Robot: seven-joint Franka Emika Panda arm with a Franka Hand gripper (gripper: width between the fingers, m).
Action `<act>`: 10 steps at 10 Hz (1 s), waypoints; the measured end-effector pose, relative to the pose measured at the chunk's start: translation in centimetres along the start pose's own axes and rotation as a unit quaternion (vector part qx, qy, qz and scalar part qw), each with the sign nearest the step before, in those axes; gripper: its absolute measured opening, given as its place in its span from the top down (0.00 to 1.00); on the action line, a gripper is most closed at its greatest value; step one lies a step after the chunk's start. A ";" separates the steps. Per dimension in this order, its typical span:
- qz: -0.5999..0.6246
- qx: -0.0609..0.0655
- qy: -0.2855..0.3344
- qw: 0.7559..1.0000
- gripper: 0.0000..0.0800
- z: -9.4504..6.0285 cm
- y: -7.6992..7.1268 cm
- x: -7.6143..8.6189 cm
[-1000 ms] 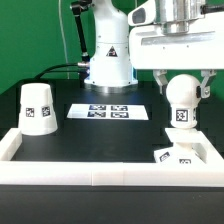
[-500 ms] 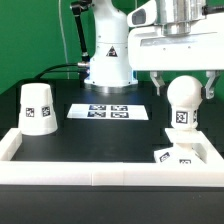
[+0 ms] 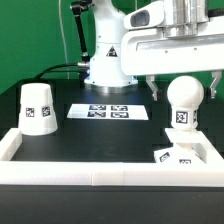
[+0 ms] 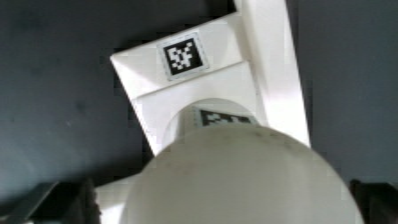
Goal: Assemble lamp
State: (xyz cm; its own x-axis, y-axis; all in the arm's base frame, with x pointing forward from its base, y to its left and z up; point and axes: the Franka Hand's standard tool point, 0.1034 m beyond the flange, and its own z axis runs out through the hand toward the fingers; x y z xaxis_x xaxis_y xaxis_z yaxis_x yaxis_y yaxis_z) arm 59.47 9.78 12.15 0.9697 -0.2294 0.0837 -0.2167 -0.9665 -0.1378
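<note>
The white round-headed bulb (image 3: 184, 101) stands upright on the flat square base (image 3: 168, 155) in the near corner at the exterior view's right. My gripper (image 3: 186, 90) is open, its fingers (image 3: 154, 91) spread wide on either side of the bulb's head and apart from it. In the wrist view the bulb head (image 4: 222, 185) fills the foreground over the tagged base (image 4: 178, 70), with a dark finger (image 4: 63, 202) at each side. The tapered shade (image 3: 38, 108) stands alone at the exterior view's left.
The white border rail (image 3: 100, 172) runs along the front and up both sides, close round the base; it also shows in the wrist view (image 4: 270, 60). The marker board (image 3: 110, 111) lies in front of the robot's pedestal (image 3: 108, 60).
The fingers have spread wider around the bulb's head. The bulb stays upright on the base.
</note>
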 end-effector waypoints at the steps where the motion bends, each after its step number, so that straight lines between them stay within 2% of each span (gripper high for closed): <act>1: -0.020 0.000 0.000 1.000 0.13 0.0 0.0 0.0; 4: -0.199 -0.004 0.001 0.980 0.13 -0.1 0.1 0.1; 8: -0.322 -0.010 -0.001 0.947 0.13 0.0 -0.7 -0.2; 10: -0.425 -0.014 -0.004 0.905 0.13 0.1 -0.5 -0.2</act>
State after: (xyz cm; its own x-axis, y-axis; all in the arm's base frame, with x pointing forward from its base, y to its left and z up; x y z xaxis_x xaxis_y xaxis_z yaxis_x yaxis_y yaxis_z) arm 59.42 10.34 12.12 0.7883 0.5990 0.1406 0.6052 -0.7961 -0.0014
